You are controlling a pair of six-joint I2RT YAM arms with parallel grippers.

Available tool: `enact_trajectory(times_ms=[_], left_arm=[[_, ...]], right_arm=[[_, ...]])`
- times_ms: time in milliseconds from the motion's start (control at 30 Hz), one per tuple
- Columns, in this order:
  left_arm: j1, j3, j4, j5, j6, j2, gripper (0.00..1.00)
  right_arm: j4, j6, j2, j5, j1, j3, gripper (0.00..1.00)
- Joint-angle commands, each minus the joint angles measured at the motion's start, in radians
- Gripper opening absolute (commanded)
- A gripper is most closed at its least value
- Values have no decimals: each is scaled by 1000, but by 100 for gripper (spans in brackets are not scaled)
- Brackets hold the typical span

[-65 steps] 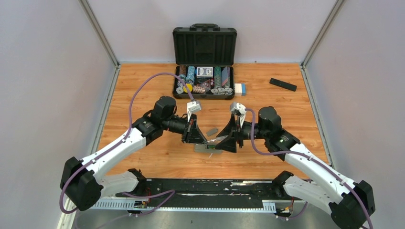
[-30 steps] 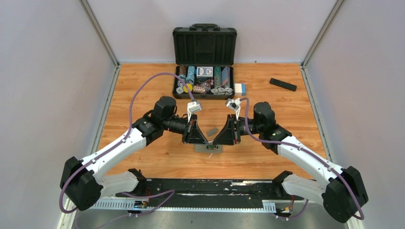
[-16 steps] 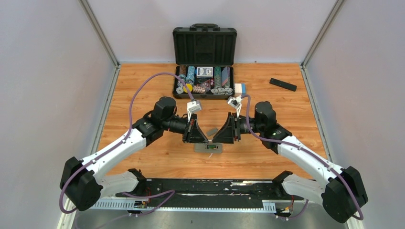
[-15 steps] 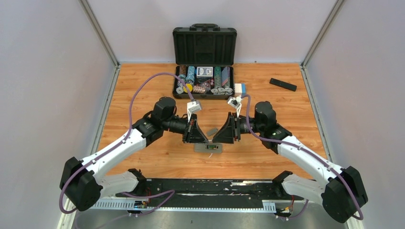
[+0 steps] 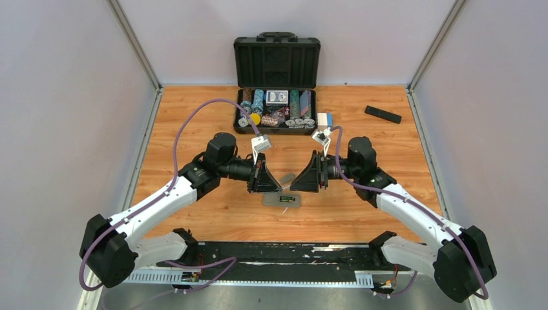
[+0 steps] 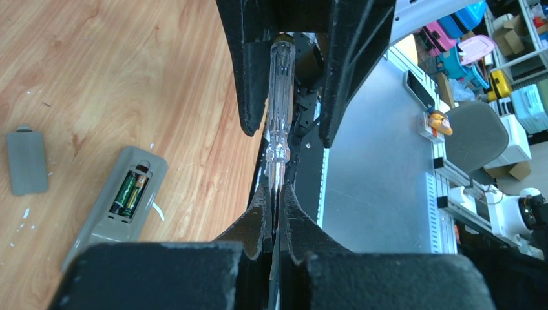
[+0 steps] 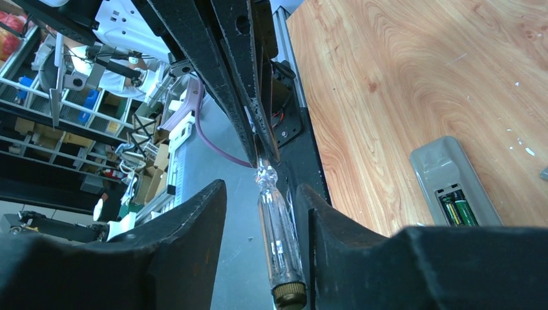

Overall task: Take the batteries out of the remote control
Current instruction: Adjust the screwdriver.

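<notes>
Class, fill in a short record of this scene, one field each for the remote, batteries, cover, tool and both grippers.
remote: on the table, battery compartment open, facing up
batteries: two, seated in the compartment
cover: off, lying apart from the remote
screwdriver: clear handle, held in the air between the arms
left gripper: shut on the screwdriver's shaft
right gripper: open, straddling the handle

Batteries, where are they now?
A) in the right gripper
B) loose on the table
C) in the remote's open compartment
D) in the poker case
C: the left wrist view shows two batteries seated side by side in the open compartment of the remote, with the cover lying apart from it.
</notes>
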Motion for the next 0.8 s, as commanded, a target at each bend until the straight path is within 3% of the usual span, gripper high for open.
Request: enact_trajectory(times_ms=[0, 300, 600, 767], left_arm=[[5, -1, 42, -20, -10, -8, 0], [5, 7, 54, -14, -19, 14, 0], [5, 10, 43, -15, -4, 25, 0], [5, 9, 33, -17, 3, 27, 0]], right_arm=[[45, 11, -12, -44, -5, 1, 40], [137, 60, 29, -69, -5, -18, 30], [154, 59, 51, -67, -5, -14, 28], [154, 61, 58, -74, -5, -8, 16]])
